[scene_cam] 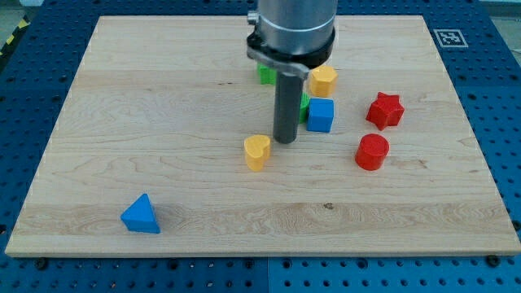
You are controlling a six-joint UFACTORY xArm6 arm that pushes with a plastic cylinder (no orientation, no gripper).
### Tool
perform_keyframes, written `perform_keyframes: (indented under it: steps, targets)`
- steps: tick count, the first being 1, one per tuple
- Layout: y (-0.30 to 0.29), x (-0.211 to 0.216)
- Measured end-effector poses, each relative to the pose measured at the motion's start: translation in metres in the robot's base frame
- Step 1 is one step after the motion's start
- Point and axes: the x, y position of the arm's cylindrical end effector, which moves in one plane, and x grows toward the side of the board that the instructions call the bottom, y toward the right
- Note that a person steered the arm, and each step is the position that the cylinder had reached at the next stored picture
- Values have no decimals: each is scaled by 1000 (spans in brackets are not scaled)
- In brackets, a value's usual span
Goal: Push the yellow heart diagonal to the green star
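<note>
Yellow heart [257, 151]: small, light, hard, likely to slide and spin; best pushed through its middle. Rod tip [284, 140] just right of it; no jaws fitted.

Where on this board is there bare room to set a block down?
Free: the view's left half above the blue triangle, and the bottom strip right of it. Crowded: around my tip, among the yellow heart, blue cube and red cylinder.
</note>
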Motion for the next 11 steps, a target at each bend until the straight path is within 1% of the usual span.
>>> perform_keyframes:
  steps: [1, 2, 3, 4, 6, 7, 8, 9, 10, 11]
  targets:
    - [-20, 13]
    - [-27, 13]
    - [-40, 28]
    - [-50, 32]
    - [-62, 40]
    - [-62, 57]
    - [-68, 58]
    - [-72, 37]
    - [-93, 35]
    - [-100, 51]
